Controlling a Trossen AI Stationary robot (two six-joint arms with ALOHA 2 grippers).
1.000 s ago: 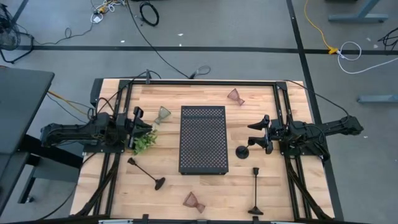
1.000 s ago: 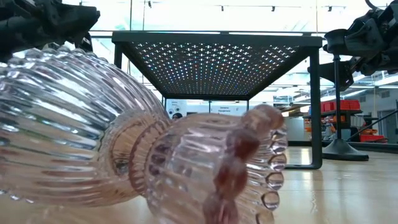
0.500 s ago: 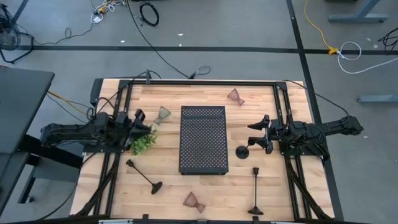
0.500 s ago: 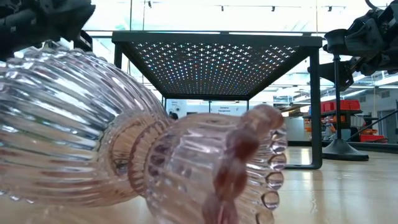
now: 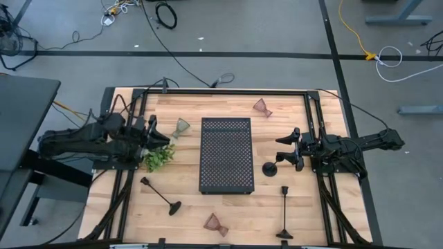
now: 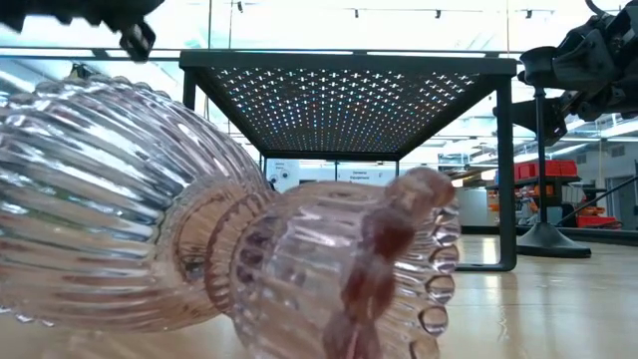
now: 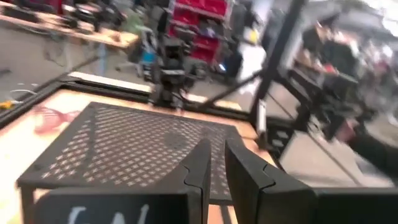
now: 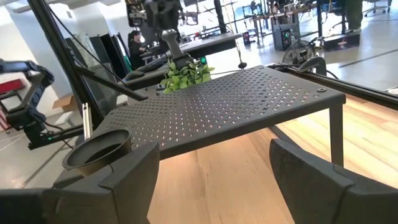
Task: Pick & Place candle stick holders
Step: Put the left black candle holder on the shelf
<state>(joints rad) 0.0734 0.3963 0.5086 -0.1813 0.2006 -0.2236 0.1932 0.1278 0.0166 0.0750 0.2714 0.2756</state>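
Care with height is, in my judgement, the main point for the step in hand: the right gripper (image 5: 282,148), at the middle right of the high view, hovers with wide open fingers over the upright stick holder (image 5: 270,168), which stands just right of the black perforated tray (image 5: 225,153). To do it well, I think the fingers should go down with one on each side of the slim stem, close on it low near the round base, and lift straight up so the holder does not tip against the tray. In the right wrist view the holder's dark top cup (image 8: 97,149) shows just beside one open finger (image 8: 127,174).

The left gripper (image 5: 151,129), at the middle left, is above the green plant sprig (image 5: 158,157), and its fingers are nearly together, with only a thin gap and nothing between them.

Two other black stick holders lie flat: one at lower left (image 5: 159,194) and one at lower right (image 5: 284,213). A greenish glass cup (image 5: 181,126) is left of the tray, a pinkish cup (image 5: 261,106) lies at upper right, and another pinkish ribbed cup (image 5: 216,223) lies on its side at the bottom centre. All are well apart.
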